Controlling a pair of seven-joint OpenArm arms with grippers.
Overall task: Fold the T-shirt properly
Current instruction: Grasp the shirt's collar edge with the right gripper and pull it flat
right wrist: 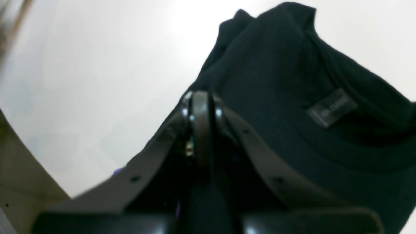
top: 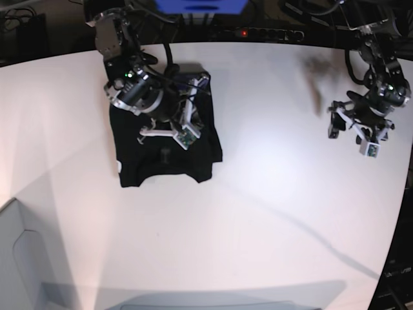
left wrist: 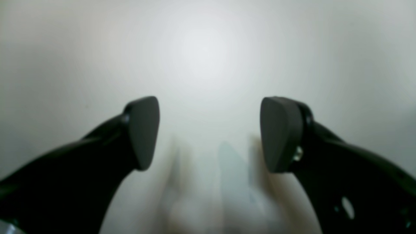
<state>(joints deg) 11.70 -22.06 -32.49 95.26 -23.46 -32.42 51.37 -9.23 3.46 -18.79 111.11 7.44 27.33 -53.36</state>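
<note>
The black T-shirt (top: 164, 158) lies folded into a rough square on the white table (top: 258, 194), left of the middle. In the right wrist view its collar and a small grey label (right wrist: 331, 107) show on the dark cloth (right wrist: 276, 65). My right gripper (top: 177, 129) hovers over the shirt's upper part. Its fingers (right wrist: 201, 107) are pressed together, and no cloth shows between them. My left gripper (top: 361, 132) is far to the right, away from the shirt. In the left wrist view it (left wrist: 209, 133) is open and empty over bare table.
A grey box (top: 19, 258) stands at the table's near left corner. A power strip (top: 258, 32) and cables lie beyond the far edge. The table's right edge curves close behind the left arm.
</note>
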